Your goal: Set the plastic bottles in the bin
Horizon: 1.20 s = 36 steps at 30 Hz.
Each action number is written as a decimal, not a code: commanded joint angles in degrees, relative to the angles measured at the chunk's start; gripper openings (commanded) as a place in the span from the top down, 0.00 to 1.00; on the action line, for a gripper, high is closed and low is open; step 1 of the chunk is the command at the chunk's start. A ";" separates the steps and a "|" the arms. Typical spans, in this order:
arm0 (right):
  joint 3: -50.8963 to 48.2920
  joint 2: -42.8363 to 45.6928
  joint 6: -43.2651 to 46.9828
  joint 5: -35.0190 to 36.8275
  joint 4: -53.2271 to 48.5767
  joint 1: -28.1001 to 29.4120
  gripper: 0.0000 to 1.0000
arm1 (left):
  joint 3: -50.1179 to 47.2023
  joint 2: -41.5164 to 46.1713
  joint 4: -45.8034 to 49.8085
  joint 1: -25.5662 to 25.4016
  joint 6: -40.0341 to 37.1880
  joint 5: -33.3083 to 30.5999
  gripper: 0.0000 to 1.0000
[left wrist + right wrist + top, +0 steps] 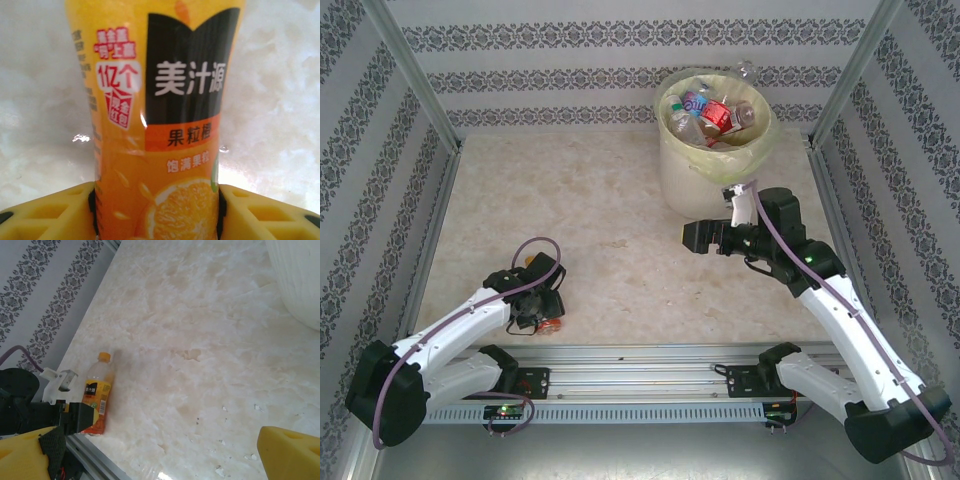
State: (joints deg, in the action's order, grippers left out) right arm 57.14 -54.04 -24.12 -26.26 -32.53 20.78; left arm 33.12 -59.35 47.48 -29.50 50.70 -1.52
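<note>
The orange-juice bottle (160, 125) is the one plastic bottle outside the bin. It sits at the near left of the bench (610, 220), close to the aluminium rail (640, 355), with its orange cap pointing away from the rail. The left hand (157, 205) pinches it, one yellow finger (50, 215) pressed to each side of the label near the base end. The bottle still rests on the bench.

The bin (695, 185) stands well apart at the far right, lined with a pale bag. A heap of bottles (710, 115) in it reaches nearly to the rim. The right hand (156, 440) hovers between bottle and bin, just in front of the bin wall, fingers spread wide and holding nothing.

Several things could spoil the carry:
- **Grip:** it sits low on a glossy label, and the bottle looks empty and thin-walled. The long cap end could swing, and the bottle could twist or slide out on the way across.
- **Squeeze:** pressing harder to stop that may buckle the plastic and loosen the hold.
- **Path:** the straight route to the bin crosses the right arm, so the arms may collide unless the right one gives way.
- **Height:** the bin is tall. Too low an approach would knock the bottle on the wall or snag the bag.
- **Release:** with the heap so high, a dropped bottle may bounce off and roll back out.
</note>
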 commanded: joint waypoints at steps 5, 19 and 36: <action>-4.53 1.31 -7.03 3.11 4.20 0.08 0.02 | 3.68 1.13 -4.03 0.54 -6.33 4.76 0.47; -11.07 -3.08 -24.80 -9.59 24.69 0.29 0.02 | 14.32 2.65 -19.91 -6.27 -21.92 23.26 0.46; -10.31 -10.25 -28.81 -14.73 35.18 5.74 0.02 | 22.85 -8.52 -32.26 -16.92 -25.12 27.40 0.44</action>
State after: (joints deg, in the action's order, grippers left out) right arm 46.46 -63.72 -52.25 -39.38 -0.08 25.76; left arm 53.60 -67.18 19.38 -45.01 27.42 25.28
